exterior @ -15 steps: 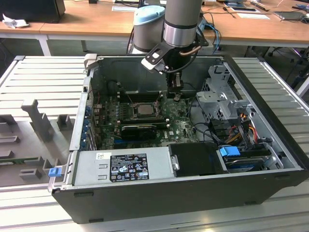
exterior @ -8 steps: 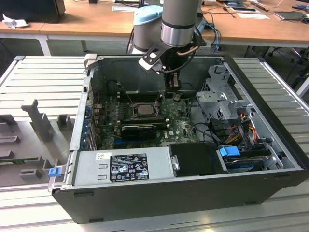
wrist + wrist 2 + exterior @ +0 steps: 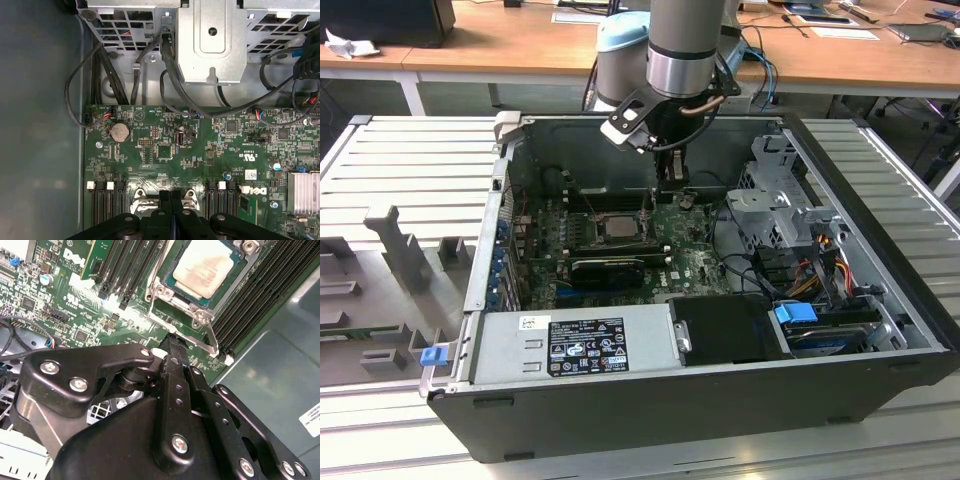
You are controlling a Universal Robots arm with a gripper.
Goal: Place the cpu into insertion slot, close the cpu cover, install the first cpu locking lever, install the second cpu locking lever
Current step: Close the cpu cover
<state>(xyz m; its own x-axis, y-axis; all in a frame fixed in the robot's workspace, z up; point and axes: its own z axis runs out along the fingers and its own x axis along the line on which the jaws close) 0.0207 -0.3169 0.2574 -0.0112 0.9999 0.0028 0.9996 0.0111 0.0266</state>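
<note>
**Open computer case [image 3: 895, 300] with one arm reaching in.** The gripper [image 3: 670, 180] stands just beside the insertion slot [image 3: 595, 236], on the side away from the power supply [image 3: 500, 345]. In the first wrist view its fingers [image 3: 165, 210] are pressed together with nothing seen between them.

One cpu [image 3: 207, 265] lies flat in the slot, pale top up. The cpu cover [image 3: 229, 286] lies flat around it. In the second wrist view a bright metal lever rod [image 3: 213, 337] runs past the slot's corner, right by the gripper's tip; whether they touch cannot be told.

- **Writing:** there are two printed labels [image 3: 588, 345] on the power supply, white lettering [image 3: 247, 156] on the green board, and one white sticker [image 3: 312, 417] on the case wall.
- **Exterior view:** one long black card [image 3: 610, 268] sits between the slot and the power supply, and two blue clips [image 3: 795, 312] flank the supply.
- **First wrist view:** this adds one coin cell [image 3: 120, 131], one finned heatsink [image 3: 302, 192] and a metal drive cage [image 3: 210, 40].
</note>
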